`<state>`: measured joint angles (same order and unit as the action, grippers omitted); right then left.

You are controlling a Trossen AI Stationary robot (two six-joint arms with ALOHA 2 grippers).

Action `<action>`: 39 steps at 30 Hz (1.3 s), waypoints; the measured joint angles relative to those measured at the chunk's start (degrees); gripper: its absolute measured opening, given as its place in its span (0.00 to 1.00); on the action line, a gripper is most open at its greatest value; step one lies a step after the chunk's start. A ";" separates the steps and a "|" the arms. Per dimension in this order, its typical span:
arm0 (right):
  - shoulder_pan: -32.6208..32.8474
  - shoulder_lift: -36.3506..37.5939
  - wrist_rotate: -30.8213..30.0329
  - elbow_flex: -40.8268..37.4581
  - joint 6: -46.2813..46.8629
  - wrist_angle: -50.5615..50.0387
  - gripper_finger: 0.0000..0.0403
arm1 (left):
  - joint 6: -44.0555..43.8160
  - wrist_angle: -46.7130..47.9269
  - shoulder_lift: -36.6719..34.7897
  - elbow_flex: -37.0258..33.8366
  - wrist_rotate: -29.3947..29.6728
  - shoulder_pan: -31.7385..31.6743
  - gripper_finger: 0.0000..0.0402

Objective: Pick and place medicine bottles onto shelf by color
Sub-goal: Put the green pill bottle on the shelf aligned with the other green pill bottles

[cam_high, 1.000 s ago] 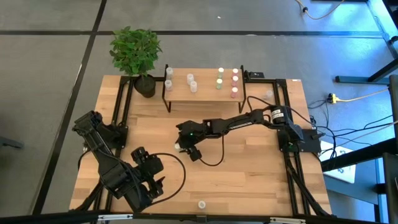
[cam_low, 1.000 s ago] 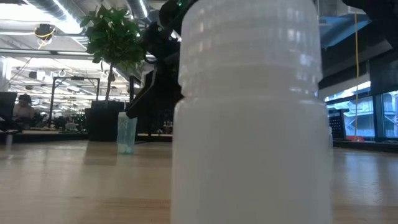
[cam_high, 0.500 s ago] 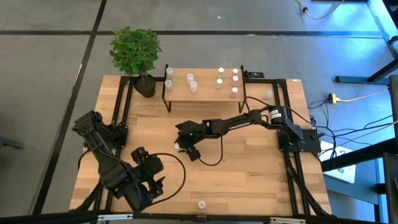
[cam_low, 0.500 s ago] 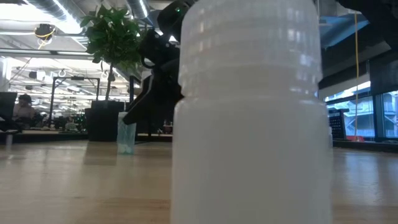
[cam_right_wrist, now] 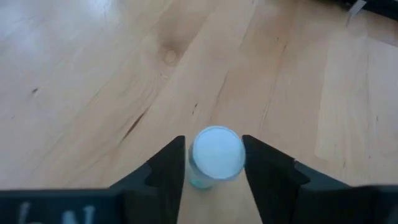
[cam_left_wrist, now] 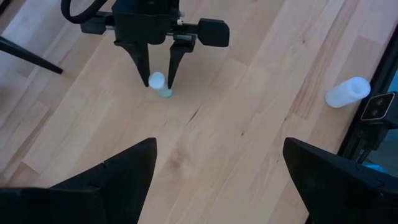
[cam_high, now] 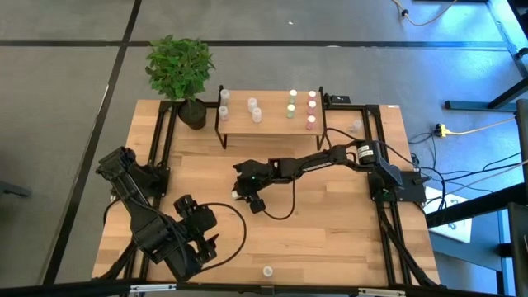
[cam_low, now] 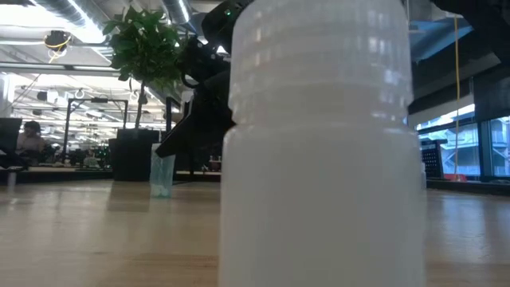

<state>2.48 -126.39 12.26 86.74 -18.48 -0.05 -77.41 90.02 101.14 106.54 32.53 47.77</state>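
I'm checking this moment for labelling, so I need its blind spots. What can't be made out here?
- Low view: a whitish bottle right at the lens hides most of the table and the shelf.
- High view: the right gripper covers the bottle it straddles.
- Right wrist view: whether the fingers touch that bottle is unclear.
- High view: shelf bottles are too small to read.

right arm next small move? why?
Probably finish closing the right end effector on the white-capped bottle: the bottle stands upright on the table between the fingers, with thin gaps still showing on both sides. Then lift.
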 joint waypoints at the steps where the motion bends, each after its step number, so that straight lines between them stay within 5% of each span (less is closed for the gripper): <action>1: 0.00 0.00 0.01 0.00 0.22 0.00 0.39 | -0.02 0.00 0.00 0.00 0.00 -0.01 0.86; 7: 0.00 0.00 0.01 0.00 0.62 0.19 0.27 | -0.02 0.00 0.00 0.00 0.00 -0.02 0.86; 21: 0.00 1.59 0.24 0.22 6.24 -1.39 0.30 | -0.02 0.00 0.00 0.02 0.00 -0.01 0.86; 32: 0.02 12.64 3.84 0.31 4.23 -13.69 0.32 | -0.02 0.00 0.00 0.02 -0.01 0.00 0.86; 39: -0.04 17.50 -2.44 0.31 4.68 -19.39 0.31 | 0.00 0.00 0.00 0.02 4.70 -0.02 0.86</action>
<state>2.44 -108.89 9.82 87.05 -13.80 -19.44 -77.41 90.02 101.14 106.56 37.24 47.75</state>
